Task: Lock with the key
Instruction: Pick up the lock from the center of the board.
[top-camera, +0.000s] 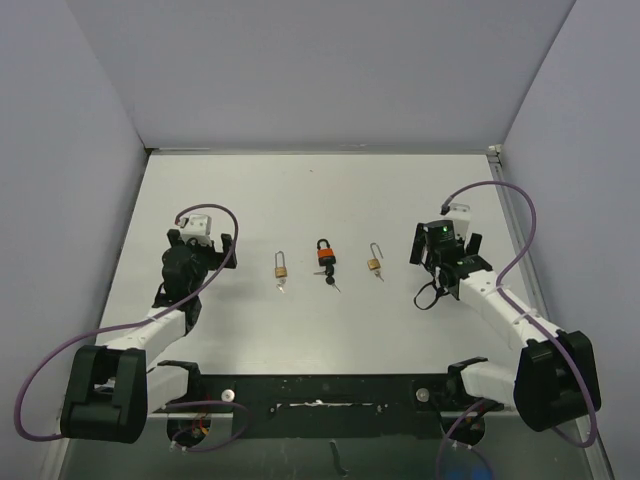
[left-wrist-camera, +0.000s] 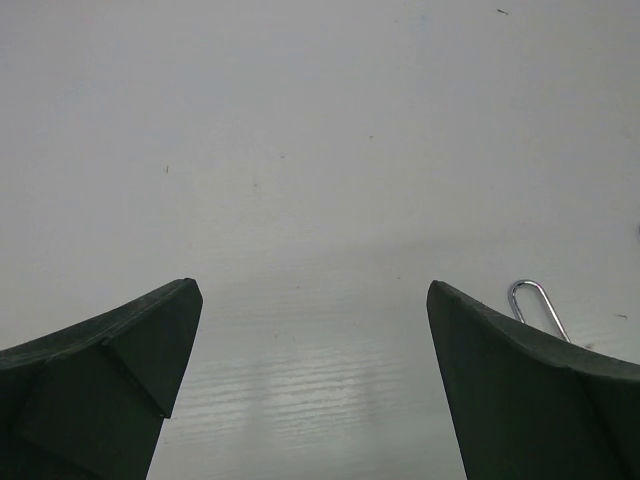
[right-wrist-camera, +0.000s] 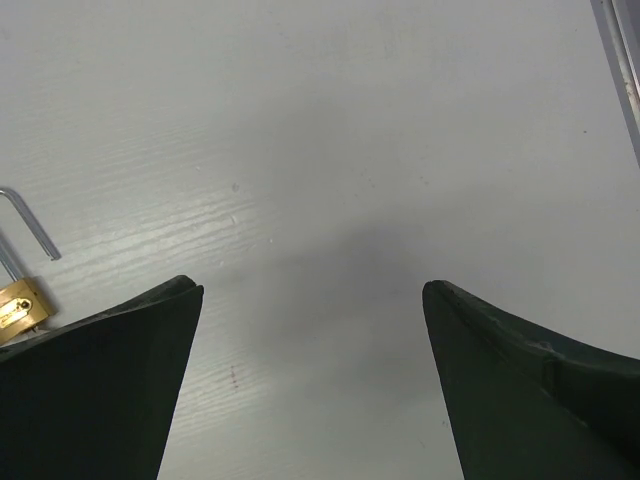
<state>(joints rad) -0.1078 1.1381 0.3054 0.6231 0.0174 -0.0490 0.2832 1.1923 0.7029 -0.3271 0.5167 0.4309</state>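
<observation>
Three padlocks in a row across the middle of the worktop (top-camera: 300, 190), between the two arms, each apart from its neighbour; from left to right: left brass padlock (top-camera: 281, 267), black-and-orange padlock (top-camera: 326, 255), right brass padlock (top-camera: 373, 264). One small key at the near side of each brass body, two at the black-and-orange one: left key (top-camera: 282, 287), middle keys (top-camera: 331, 281), right key (top-camera: 379, 275); inserted or merely touching: too small to tell. Shackle of the right brass padlock raised, with one leg free of the body, as seen at the left edge of the right wrist view.

Left end effector (top-camera: 201, 241) positioned left of the row, near the left brass padlock but apart from it; released, fingers (left-wrist-camera: 110, 370) spread wide over the worktop; in the left wrist view, only the top of that padlock's shackle visible past the right finger.

Right end effector (top-camera: 443, 242) positioned right of the row, apart from the right brass padlock; released likewise, fingers (right-wrist-camera: 100, 380) spread wide over the worktop; in the right wrist view, brass body partly hidden behind the left finger.

Grey walls (top-camera: 320, 70) on the left, far and right sides of the worktop.
</observation>
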